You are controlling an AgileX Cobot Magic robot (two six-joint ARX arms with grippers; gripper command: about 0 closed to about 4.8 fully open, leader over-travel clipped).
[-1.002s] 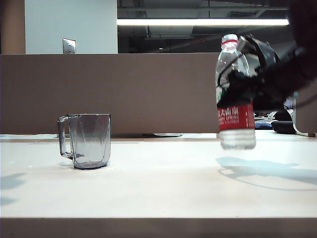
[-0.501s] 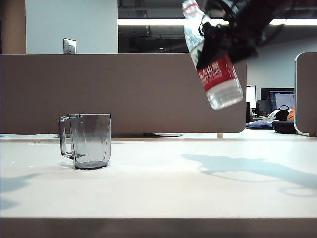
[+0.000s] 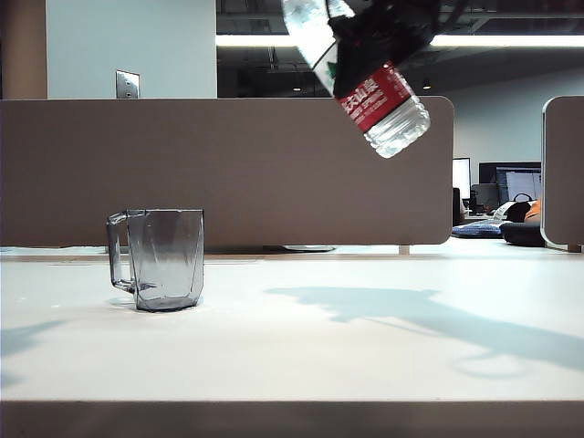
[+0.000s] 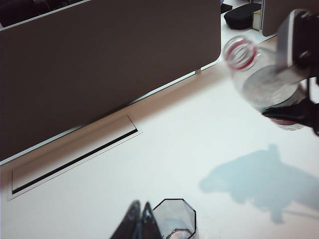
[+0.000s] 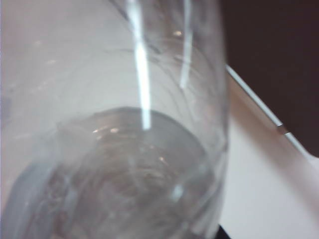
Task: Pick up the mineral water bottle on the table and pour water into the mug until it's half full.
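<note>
The wide, flat off-white table (image 3: 301, 347) stretches beneath both arms, backed by a long brown partition panel (image 3: 228, 169) with a narrow slotted cable tray (image 4: 75, 157) at its foot.

High above the tabletop, the right gripper (image 3: 379, 41) clamps the tall clear plastic mineral water bottle (image 3: 383, 100) with its red-and-white label around the middle; the bottle hangs tilted, its open neck with red ring (image 4: 240, 52) pointing up and toward the mug's side, its base slanting down and away. The right wrist view is filled by the clear bottle wall (image 5: 124, 124), with the clear water (image 5: 114, 179) pooled inside it. The arm and bottle cast a grey shadow (image 3: 411, 315) on the table directly below the gripper.

The short smoky-grey faceted mug (image 3: 166, 259) with an angular handle stands upright on the table, well below and to the side of the right gripper. It sits well below the left gripper (image 4: 139, 224) too, whose dark fingertips show close together high above the mug, not touching it.
</note>
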